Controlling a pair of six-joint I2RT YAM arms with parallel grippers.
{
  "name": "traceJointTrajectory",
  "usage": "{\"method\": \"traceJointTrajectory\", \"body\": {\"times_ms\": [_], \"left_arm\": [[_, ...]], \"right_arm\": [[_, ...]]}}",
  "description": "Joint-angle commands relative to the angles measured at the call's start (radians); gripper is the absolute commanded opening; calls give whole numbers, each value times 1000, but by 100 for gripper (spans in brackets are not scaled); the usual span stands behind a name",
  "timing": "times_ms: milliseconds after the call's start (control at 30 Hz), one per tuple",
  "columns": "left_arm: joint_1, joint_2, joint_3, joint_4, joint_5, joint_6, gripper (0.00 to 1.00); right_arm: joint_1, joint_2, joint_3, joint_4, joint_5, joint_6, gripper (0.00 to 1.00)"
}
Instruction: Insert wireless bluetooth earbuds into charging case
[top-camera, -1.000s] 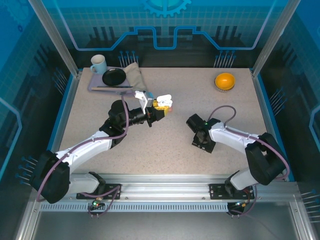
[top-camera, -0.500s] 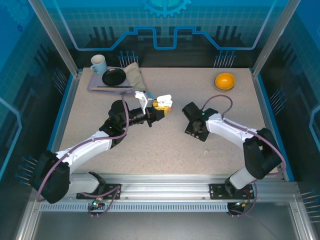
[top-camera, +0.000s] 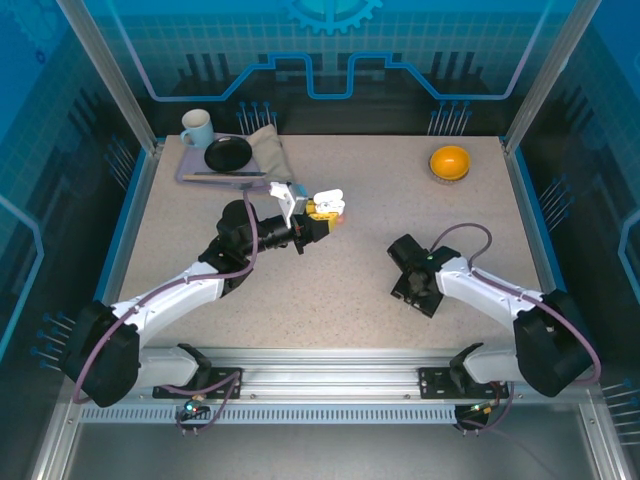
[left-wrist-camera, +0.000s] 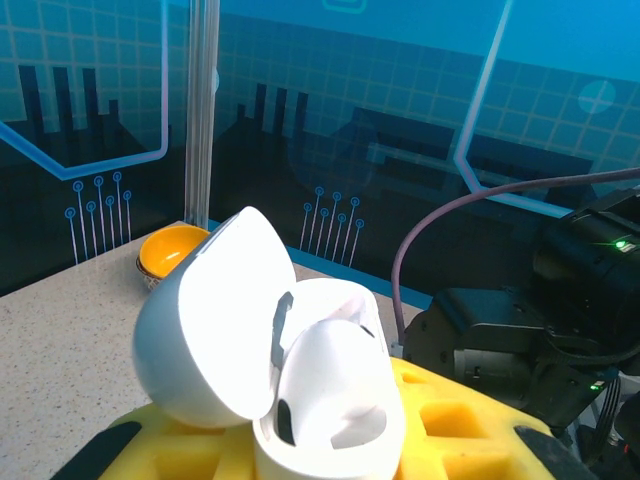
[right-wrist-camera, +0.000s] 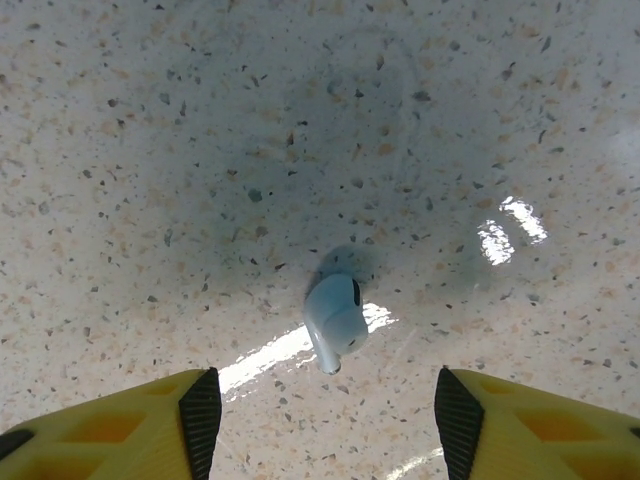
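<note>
The left gripper (top-camera: 318, 213) is closed on a white charging case (left-wrist-camera: 300, 370), holding it up off the table (top-camera: 340, 300) left of centre. In the left wrist view the case stands open, its rounded lid (left-wrist-camera: 215, 320) tipped back to the left and the body clamped between the yellow fingers (left-wrist-camera: 440, 420). Those fingers are cut off by the lower edge of the frame. The hollow of the case faces partly away, so I cannot tell whether a bud already sits inside.

The right gripper (right-wrist-camera: 327, 400) points down at the table on the near right. Its yellow fingers stand wide apart with nothing between them. A white earbud (right-wrist-camera: 335, 318) lies on the speckled surface just beyond the fingertips, roughly centred in the gap, with a dark mark on its upper side. It touches neither finger. From above, the right arm's wrist (top-camera: 415, 285) covers that patch of table.

At the far right stands an orange bowl (top-camera: 450, 162). At the far left, a tray (top-camera: 195, 175) carries a mug (top-camera: 196, 127), a black plate (top-camera: 228, 153) and a folded cloth (top-camera: 268, 150); the cloth lies beside the plate.
</note>
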Motion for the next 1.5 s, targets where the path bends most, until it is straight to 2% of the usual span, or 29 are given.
{"method": "traceJointTrajectory", "body": {"times_ms": [0,200,667,1033,1233,1467], "left_arm": [[-5,-15,4,31,-6,14,0],[-6,-9,5,28,-8,20,0],[-6,2,11,34,-8,17,0],[-5,-8,11,28,-7,24,0],[-5,-3,13,35,-4,18,0],[-6,2,16,36,-1,13,0]], "right_arm": [[-13,45,0,28,-27,-1,62],[-27,129,51,60,-23,-36,61],[-12,294,360,4,-22,-149,59],[-5,203,250,-143,112,-189,59],[3,209,188,-141,105,-176,59],[26,245,192,-106,89,-172,58]]}}
